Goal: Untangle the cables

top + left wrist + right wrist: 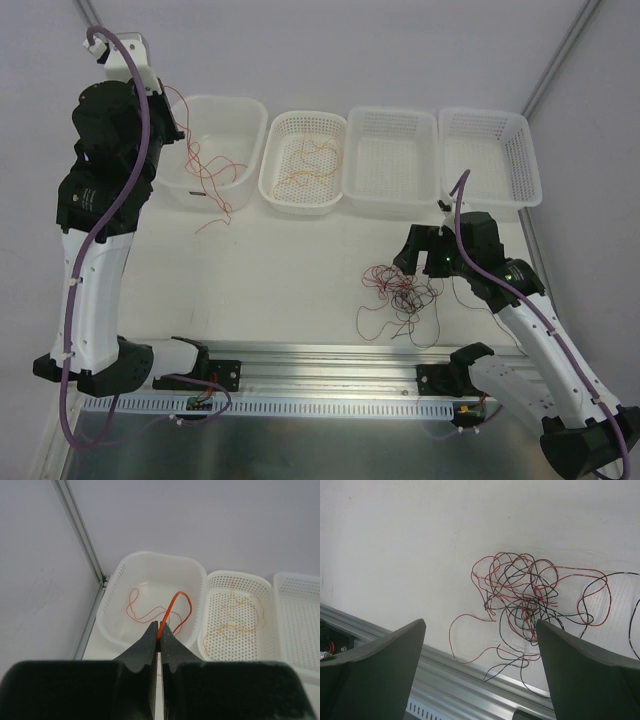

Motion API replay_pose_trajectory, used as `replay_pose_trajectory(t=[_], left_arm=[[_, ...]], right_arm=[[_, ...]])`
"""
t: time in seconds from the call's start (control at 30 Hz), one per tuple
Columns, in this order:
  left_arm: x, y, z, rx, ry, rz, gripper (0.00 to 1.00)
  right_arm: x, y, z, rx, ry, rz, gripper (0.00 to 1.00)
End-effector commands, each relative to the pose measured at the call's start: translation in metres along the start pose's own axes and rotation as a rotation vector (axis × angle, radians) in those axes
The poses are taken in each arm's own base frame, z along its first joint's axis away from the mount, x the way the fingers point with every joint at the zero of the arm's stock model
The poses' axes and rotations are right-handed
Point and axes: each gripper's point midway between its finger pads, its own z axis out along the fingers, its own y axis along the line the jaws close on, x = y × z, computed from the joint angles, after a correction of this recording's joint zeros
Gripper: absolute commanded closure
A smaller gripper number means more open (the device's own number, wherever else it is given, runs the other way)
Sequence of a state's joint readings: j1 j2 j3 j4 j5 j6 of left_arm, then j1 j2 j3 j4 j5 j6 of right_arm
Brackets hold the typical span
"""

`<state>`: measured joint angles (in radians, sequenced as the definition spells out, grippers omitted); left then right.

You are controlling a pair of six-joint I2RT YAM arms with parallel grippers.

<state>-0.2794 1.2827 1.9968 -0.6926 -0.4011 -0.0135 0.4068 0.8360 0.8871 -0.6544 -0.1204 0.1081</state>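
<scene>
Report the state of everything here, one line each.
left gripper, shut on orange cable
orange cable, pinched, trailing into left tub
right gripper, open above tangle
tangle, red and black, knotted on table
second basket, holds one pale orange strand
third basket, empty
fourth basket, empty

White-and-black arms, purple cables

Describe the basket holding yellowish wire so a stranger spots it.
Four white baskets line the table's far edge. Take the second basket from the left. It alone holds pale yellowish wire; its left neighbour holds red wire, the third and fourth nothing.
</scene>
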Motion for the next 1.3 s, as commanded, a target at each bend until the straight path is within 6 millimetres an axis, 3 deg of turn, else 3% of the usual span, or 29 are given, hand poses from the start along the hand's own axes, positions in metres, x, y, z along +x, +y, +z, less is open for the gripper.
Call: replay_pose_trajectory(t=[0.0, 0.27, 0.5, 1.0, 1.27], left_arm=[[-0.005, 0.002, 0.007, -0.007, -0.02, 0.044, 1.0], [0.001, 0.0, 0.014, -0.007, -0.001, 0.056, 1.0], [0.018, -0.003, 0.018, 0.003, 0.039, 0.059, 1.0], [0.048, -0.003, 0.027, -0.025, 0.108, 0.062, 1.0], [0.049, 0.012, 0.047, -0.095, 0.12, 0.061, 1.0]], right_arm=[[-0.018, 0.01, -0.004, -0.024, -0.066, 0.008, 0.03], [-0.024, 0.013, 0.0, -0.014, -0.07, 0.02, 0.03], [-0.025, 0.009, 0.001, 0.012, -0.075, 0.019, 0.03], [0.008, -0.014, 0.016, 0.091, 0.013, -0.007, 0.03], [0.007, -0.016, 0.022, 0.093, 0.008, -0.032, 0.03]])
